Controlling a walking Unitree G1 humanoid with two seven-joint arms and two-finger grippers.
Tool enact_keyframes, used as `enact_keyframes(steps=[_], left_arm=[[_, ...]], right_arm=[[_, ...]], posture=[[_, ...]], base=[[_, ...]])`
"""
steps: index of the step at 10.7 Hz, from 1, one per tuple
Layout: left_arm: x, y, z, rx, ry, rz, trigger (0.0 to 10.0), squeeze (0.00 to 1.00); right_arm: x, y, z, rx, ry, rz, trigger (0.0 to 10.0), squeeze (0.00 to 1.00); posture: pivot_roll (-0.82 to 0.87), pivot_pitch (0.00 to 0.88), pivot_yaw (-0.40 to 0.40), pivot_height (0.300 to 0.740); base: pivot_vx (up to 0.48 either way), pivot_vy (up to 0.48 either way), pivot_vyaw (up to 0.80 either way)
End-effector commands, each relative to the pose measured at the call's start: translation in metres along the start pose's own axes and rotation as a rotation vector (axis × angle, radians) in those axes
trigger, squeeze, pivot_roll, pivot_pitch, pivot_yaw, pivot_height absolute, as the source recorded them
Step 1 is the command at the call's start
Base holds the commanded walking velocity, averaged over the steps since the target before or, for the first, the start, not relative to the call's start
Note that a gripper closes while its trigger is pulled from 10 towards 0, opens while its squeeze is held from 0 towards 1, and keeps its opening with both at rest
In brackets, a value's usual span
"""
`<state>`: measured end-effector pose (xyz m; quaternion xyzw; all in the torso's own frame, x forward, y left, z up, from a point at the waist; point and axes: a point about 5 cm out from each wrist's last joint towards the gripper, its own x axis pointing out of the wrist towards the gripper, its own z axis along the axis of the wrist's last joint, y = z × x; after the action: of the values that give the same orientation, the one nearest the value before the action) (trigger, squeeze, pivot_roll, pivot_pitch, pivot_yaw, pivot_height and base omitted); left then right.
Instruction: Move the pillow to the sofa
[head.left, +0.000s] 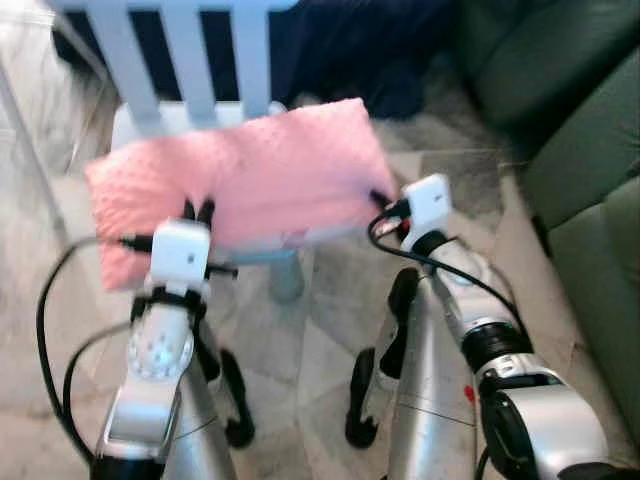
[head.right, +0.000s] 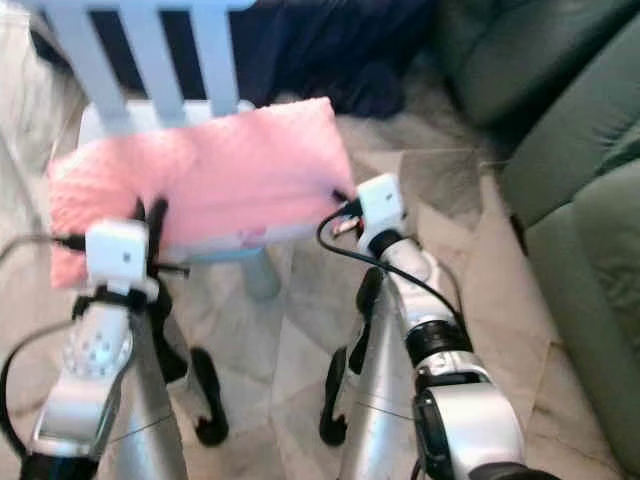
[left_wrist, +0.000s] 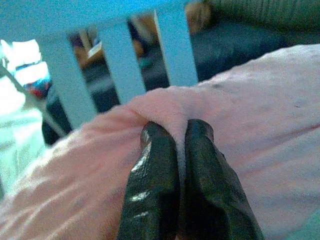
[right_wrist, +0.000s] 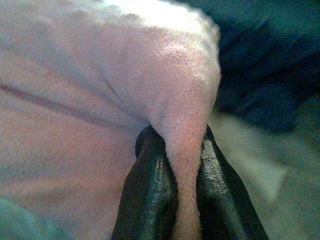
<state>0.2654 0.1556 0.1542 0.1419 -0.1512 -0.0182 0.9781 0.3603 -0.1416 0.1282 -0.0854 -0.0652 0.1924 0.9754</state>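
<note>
A pink fleecy pillow (head.left: 240, 180) is held up over the seat of a pale blue slatted chair (head.left: 190, 60), straight ahead of me. My left gripper (head.left: 197, 212) is shut on the pillow's near edge toward its left end, pinching a fold of fabric (left_wrist: 175, 115) between its fingers (left_wrist: 152, 185). My right gripper (head.left: 380, 200) is shut on the pillow's right near corner (right_wrist: 187, 145), fabric squeezed between both fingers (right_wrist: 150, 195). The green sofa (head.left: 590, 170) stands to my right.
A dark blue cloth (head.left: 360, 50) is spread behind the chair. The chair's leg (head.left: 285, 275) stands on a pale tiled floor (head.left: 300, 350) between my arms. Black cables (head.left: 50, 330) loop off both wrists. A thin metal post (head.left: 25, 130) rises at the left.
</note>
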Motion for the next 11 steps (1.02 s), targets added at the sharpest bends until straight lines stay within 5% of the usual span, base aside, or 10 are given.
enact_keyframes(steps=[1, 4, 7, 8, 9, 11], left_arm=[[0.0, 0.015, 0.007, 0.023, -0.031, 0.067, 0.0, 0.0], [0.006, 0.006, 0.007, -0.007, -0.033, 0.043, 0.0, 0.0], [-0.001, -0.013, -0.016, -0.109, 0.076, -0.025, 0.0, 0.0], [-0.001, -0.017, -0.023, -0.105, 0.109, -0.042, 3.3, 0.0], [-0.002, -0.019, -0.026, -0.117, 0.12, -0.06, 10.0, 0.0], [-0.004, -0.023, -0.033, -0.135, 0.157, -0.073, 10.0, 0.0]], right_arm=[[-0.012, -0.021, -0.003, -0.009, -0.007, -0.118, 0.0, 0.0], [-0.024, -0.004, 0.008, -0.019, -0.121, -0.155, 0.0, 0.0], [-0.059, 0.019, -0.004, 0.05, -0.08, -0.195, 0.0, 0.0], [-0.07, 0.023, -0.006, 0.047, -0.053, -0.201, 0.0, 0.0], [-0.075, 0.025, -0.007, 0.079, -0.042, -0.19, 10.0, 0.0], [-0.073, 0.023, -0.004, 0.131, -0.031, -0.224, 10.0, 0.0]], posture=[[0.02, 0.147, -0.074, 0.422], [0.0, 0.099, -0.049, 0.422], [-0.01, 0.063, -0.046, 0.422], [-0.02, 0.052, -0.047, 0.422], [-0.02, 0.049, -0.042, 0.422], [-0.03, 0.046, -0.036, 0.437]], base=[[0.0, 0.0, 0.0], [0.0, 0.0, 0.0], [0.0, 0.0, 0.0], [0.0, 0.0, 0.0], [0.0, 0.0, 0.0], [0.0, 0.0, 0.0]])
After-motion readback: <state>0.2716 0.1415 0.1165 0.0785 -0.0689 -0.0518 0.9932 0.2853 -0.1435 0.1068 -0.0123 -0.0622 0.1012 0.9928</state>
